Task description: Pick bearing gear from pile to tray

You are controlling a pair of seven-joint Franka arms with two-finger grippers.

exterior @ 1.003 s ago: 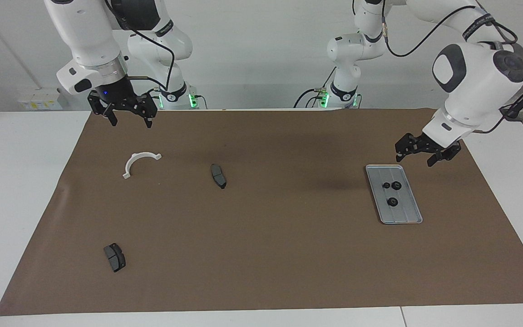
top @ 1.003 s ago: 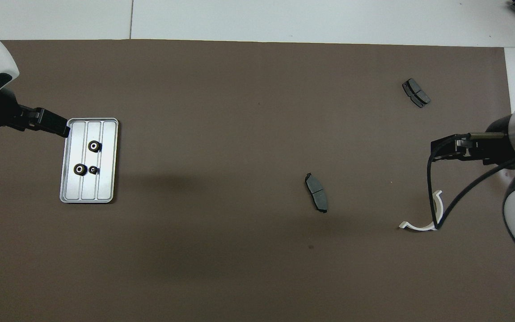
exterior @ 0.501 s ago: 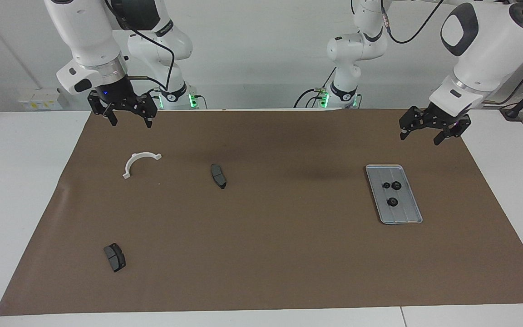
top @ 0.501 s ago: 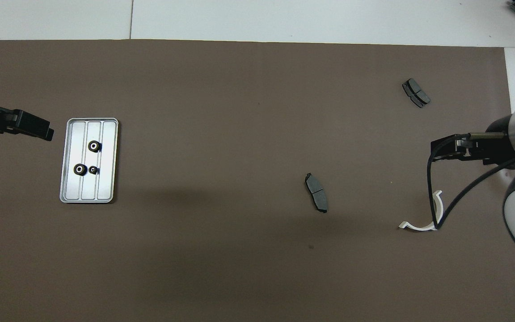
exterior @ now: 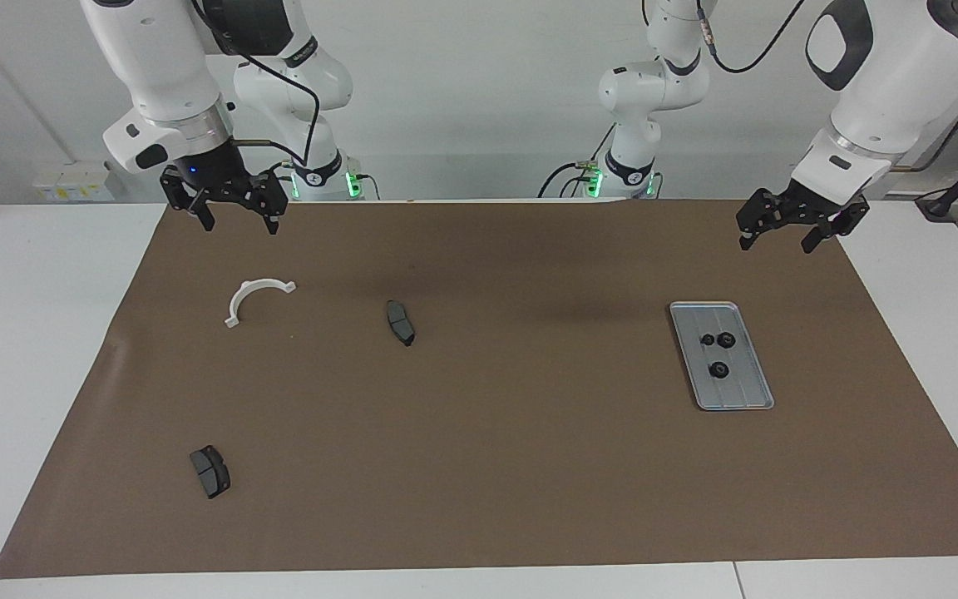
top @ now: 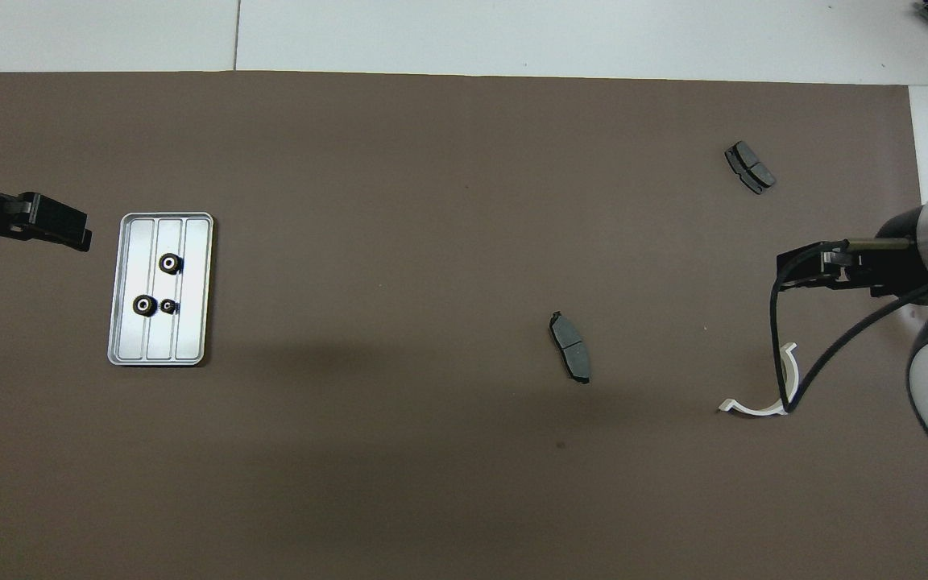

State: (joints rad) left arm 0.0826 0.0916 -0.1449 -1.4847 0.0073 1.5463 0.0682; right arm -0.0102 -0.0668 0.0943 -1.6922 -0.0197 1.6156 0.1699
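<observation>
A: From the facing view, where do things sit?
B: The tray (exterior: 743,399) lies at three o'clock on the mat (exterior: 529,466), three gears (exterior: 719,369) in it. The left claw (exterior: 789,235) hangs spread wide and empty at one o'clock of the tray; the right claw (exterior: 234,220) waits, wide, at twelve o'clock of the bracket (exterior: 251,297).

A: And overhead?
B: The tray (top: 190,338) shows at nine o'clock, gears (top: 143,305) inside. Two pads (top: 570,346) lie apart on the mat.
</observation>
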